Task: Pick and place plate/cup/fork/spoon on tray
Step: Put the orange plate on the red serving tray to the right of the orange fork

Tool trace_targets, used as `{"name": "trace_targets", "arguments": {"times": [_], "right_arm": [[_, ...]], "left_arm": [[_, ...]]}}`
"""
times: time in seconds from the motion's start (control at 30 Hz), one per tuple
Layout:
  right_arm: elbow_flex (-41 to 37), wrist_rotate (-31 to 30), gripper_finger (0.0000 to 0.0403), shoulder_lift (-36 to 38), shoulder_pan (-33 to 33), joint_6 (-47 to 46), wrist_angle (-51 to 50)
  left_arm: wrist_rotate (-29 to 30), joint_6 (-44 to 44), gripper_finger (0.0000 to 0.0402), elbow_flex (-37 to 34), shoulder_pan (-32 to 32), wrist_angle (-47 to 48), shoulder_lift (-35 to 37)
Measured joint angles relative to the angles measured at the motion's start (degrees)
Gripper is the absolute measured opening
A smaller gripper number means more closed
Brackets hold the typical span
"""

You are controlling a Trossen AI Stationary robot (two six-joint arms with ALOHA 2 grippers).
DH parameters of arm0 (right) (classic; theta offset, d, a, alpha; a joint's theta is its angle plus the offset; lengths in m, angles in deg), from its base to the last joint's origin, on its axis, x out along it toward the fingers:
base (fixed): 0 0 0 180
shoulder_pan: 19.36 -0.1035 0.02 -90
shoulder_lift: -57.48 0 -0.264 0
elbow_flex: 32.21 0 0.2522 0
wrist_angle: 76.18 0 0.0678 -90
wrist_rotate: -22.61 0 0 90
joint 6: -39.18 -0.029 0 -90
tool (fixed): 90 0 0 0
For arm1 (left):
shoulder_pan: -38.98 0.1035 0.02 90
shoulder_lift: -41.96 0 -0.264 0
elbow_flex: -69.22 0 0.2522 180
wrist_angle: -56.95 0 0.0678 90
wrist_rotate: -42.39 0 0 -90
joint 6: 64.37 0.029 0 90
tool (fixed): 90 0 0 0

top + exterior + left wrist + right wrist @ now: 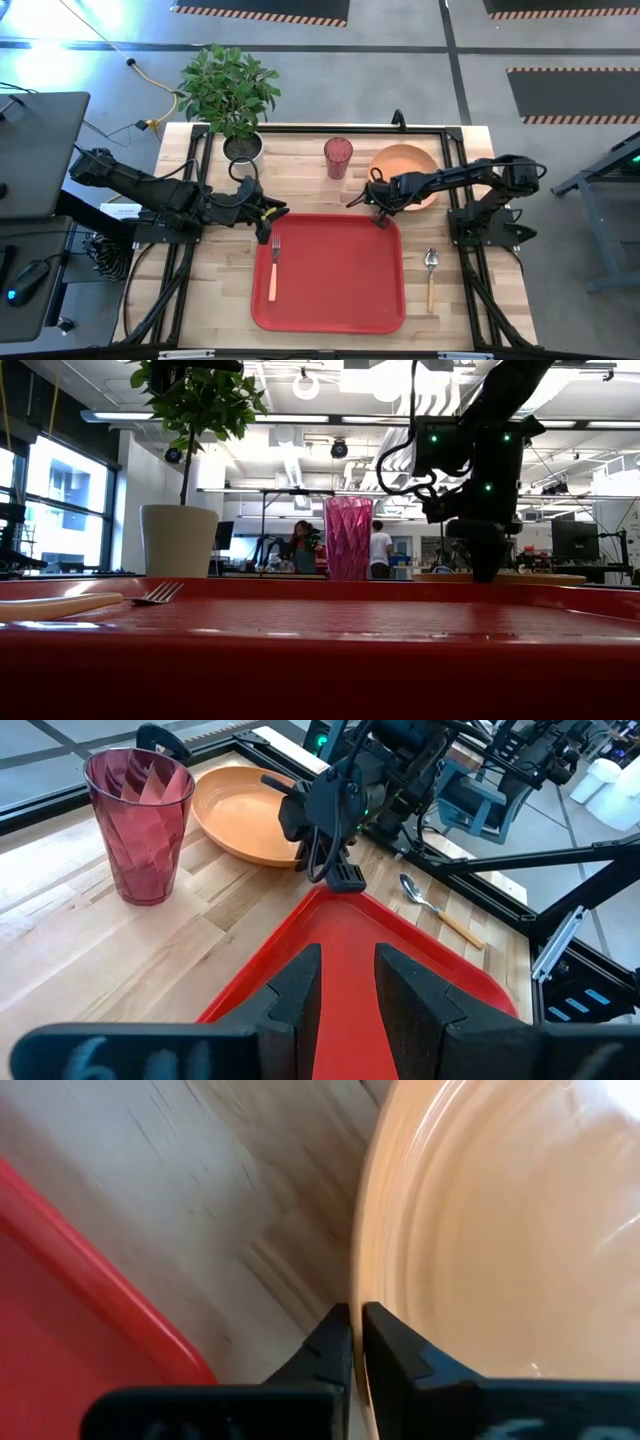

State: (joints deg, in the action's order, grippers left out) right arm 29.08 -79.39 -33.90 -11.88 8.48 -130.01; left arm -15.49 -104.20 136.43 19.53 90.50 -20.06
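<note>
Both end effectors flank tray.

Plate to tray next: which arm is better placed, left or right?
Right. The right gripper is already at the plate rim, fingers nearly closed on its edge in the right wrist view, beside the tray. The left gripper sits at the tray's far corner near the fork.

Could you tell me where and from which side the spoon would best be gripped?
Probably on the orange handle of the spoon, from straight above, fingers closing across its width. It lies flat on the bare table just right of the tray, bowl toward the far edge, nothing touching it. The right gripper, now at the plate, is nearer.
</note>
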Motion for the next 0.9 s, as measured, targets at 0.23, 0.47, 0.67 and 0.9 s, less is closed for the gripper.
{"name": "trace_targets", "arguments": {"times": [0.23, 0.47, 0.67, 0.9], "right_arm": [[0.01, 0.33, 0.0002, 2.49, -1.44, -3.9, -0.37], [4.83, -3.94, 0.0, 6.03, -3.89, -8.89, -7.5], [12.15, -7.65, 0.0, 6.72, -6.1, -12.27, -13.92], [19.42, -11.0, 0.0, 6.72, -8.38, -15.79, -18.91]], "left_arm": [[0.0, 0.0, 0.0087, 0.0, 0.01, 0.04, 0.0], [0.0, 0.0, 0.0087, 0.0, 0.0, 0.09, 0.0], [0.0, 1.01, 0.0087, 0.0, 0.02, 0.11, 0.0], [0.0, 2.46, 0.0087, 0.0, 0.0, 0.11, 0.0]]}}
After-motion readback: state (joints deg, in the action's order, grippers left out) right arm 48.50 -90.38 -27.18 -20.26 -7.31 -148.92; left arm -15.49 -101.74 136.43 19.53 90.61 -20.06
